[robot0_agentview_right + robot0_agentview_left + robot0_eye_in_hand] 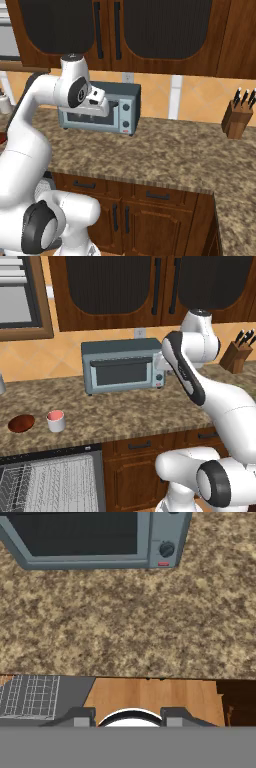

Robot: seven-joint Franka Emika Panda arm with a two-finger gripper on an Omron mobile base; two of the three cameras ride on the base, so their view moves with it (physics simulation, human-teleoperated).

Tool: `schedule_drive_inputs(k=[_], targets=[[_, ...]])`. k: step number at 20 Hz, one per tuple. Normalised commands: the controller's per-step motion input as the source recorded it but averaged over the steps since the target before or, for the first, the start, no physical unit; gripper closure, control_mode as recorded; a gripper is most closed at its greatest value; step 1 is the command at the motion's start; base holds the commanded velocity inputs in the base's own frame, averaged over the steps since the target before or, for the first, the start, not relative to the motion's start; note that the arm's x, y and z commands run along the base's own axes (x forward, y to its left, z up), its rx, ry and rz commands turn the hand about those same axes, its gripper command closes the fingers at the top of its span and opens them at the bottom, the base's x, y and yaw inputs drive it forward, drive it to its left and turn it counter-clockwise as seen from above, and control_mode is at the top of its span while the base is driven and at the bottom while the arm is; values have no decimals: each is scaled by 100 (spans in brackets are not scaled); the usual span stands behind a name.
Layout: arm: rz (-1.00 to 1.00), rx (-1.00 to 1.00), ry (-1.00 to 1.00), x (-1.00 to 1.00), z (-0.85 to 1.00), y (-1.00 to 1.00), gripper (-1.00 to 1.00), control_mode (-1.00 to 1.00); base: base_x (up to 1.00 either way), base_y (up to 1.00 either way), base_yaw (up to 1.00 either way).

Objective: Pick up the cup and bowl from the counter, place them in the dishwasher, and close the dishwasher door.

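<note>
The cup [56, 421] and the bowl [21, 423] sit side by side on the tabletop [130, 411], above the open dishwasher [47, 481] — nothing loaded yet. The hand [128, 718] hangs empty over the tabletop edge, part open — both pickups and door closing remain.

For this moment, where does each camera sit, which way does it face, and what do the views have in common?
Left base view: behind the arm's left, facing the counter, cup, bowl and open dishwasher; arm rises lower right.
Right base view: behind its right, facing the counter and toaster oven; arm at left.
Hand view: looks down past the tool at the counter edge.
All three share the toaster oven.
</note>
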Motion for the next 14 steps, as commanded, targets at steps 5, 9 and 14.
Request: schedule_drive_inputs(k=[5, 9, 14], targets=[[0, -7, -2, -19, -7, 19, -100, -100, 0, 0, 0], [-1, -9, -11, -26, 0, 51, -100, -100, 0, 0, 0], [-9, -14, -4, -8, 0, 82, -100, -100, 0, 0, 0]])
